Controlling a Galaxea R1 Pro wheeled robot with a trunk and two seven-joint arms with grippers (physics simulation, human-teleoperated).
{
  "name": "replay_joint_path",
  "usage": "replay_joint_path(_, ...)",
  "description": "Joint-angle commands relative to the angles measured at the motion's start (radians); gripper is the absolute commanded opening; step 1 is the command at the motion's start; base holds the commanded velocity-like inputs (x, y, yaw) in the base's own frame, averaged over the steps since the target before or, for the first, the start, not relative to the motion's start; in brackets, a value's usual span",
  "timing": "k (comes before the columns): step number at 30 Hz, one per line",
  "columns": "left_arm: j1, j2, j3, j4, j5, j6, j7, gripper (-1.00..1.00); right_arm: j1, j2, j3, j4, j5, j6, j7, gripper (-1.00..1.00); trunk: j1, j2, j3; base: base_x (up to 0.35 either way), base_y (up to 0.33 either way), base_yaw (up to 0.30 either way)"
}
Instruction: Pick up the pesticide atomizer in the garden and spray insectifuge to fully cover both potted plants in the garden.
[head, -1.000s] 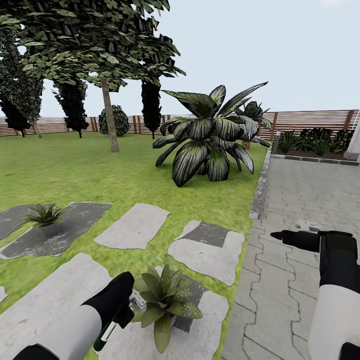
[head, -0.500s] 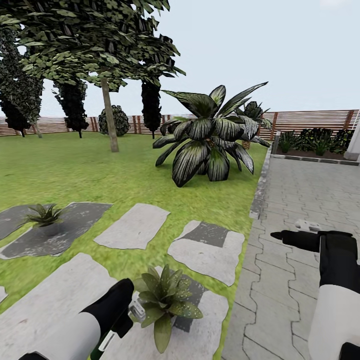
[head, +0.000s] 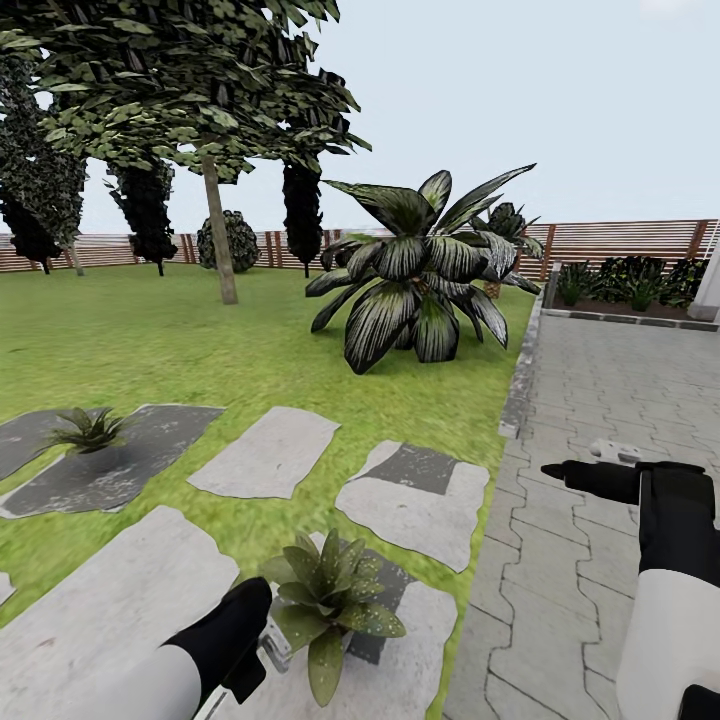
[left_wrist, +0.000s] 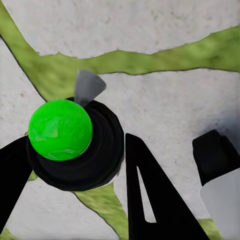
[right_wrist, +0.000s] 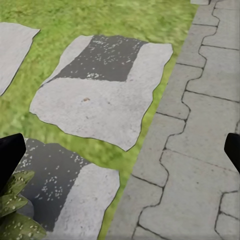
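Pesticide atomizer (left_wrist: 60, 130) in left gripper (head: 250, 650); two potted plants (head: 325, 600) (head: 88, 430).

Garden — lawn (head: 200, 350), stone slabs (head: 265, 452), fence (head: 620, 240)

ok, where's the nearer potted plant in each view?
Head: the nearer potted plant sits bottom centre on a stone slab, just right of the left arm.
Right wrist: its speckled leaves poke in at the frame edge, beside a slab's dark patch.
Left wrist: the camera looks at the spray bottle, green knob toward it, over pale slabs and grass.
Shared landmark: the dark-patched slab next to the paving, seen by head and right wrist.
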Motion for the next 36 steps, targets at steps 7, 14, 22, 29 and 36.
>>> replay_joint_path(7,-0.002,0.000,-0.006,-0.001,-0.011,0.001,-0.011,-1.00,-0.001,0.000,-0.001,-0.001,0.010,0.002,0.010,1.00,0.000,-0.001,-0.001,0.000,0.000,0.000)
replay_joint_path(14,-0.003,-0.001,-0.007,-0.001,-0.011,0.001,-0.011,-1.00,-0.001,0.000,-0.002,-0.001,0.010,0.002,0.010,1.00,0.000,-0.001,-0.001,0.000,-0.037,0.000)
replay_joint_path(22,-0.003,0.000,-0.008,-0.001,-0.011,0.001,-0.010,-1.00,-0.001,0.000,-0.001,-0.001,0.010,0.002,0.010,1.00,0.000,-0.001,-0.001,0.000,-0.092,0.000)
replay_joint_path(29,-0.004,0.000,-0.008,-0.001,-0.011,0.002,-0.012,-1.00,-0.001,0.001,-0.001,-0.001,0.010,0.002,0.010,1.00,0.000,-0.001,-0.001,0.000,-0.001,0.000)
replay_joint_path(36,-0.009,0.000,-0.008,-0.001,-0.011,0.003,-0.013,-1.00,-0.001,0.000,-0.001,-0.001,0.010,0.001,0.010,1.00,0.000,-0.001,-0.001,0.000,0.000,0.000)
